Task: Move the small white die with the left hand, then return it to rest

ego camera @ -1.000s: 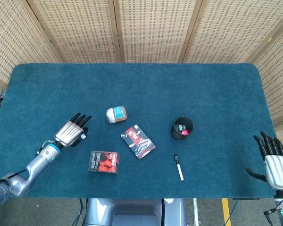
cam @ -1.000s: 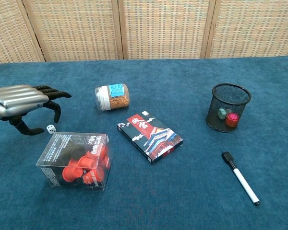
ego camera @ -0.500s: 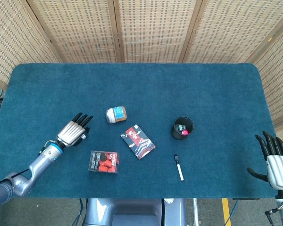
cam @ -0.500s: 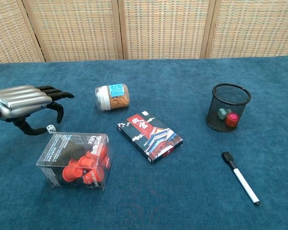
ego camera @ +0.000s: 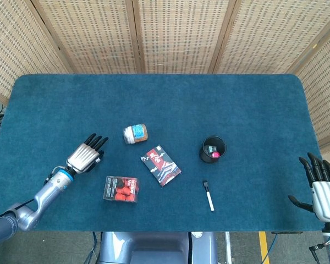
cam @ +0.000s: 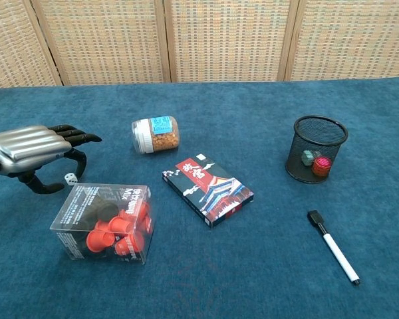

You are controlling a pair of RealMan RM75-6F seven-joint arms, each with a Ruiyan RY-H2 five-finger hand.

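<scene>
The small white die (cam: 70, 178) lies on the blue table cloth (cam: 206, 279), just behind the clear box. My left hand (cam: 33, 147) hovers over it with its fingers (cam: 76, 137) spread and arched above the die and the thumb curled beside it; I see no contact. In the head view the die shows at the left hand's right edge. My right hand (ego camera: 320, 186) stays open, fingers apart, past the table's near right corner, holding nothing.
A clear box of red caps (cam: 106, 222) sits right in front of the die. A tipped jar (cam: 156, 133) lies behind it to the right. A card pack (cam: 208, 181), a black mesh cup (cam: 317, 149) and a marker (cam: 332, 246) lie further right.
My left hand has sunk a little over the die. The die has not moved. The right hand is still.
</scene>
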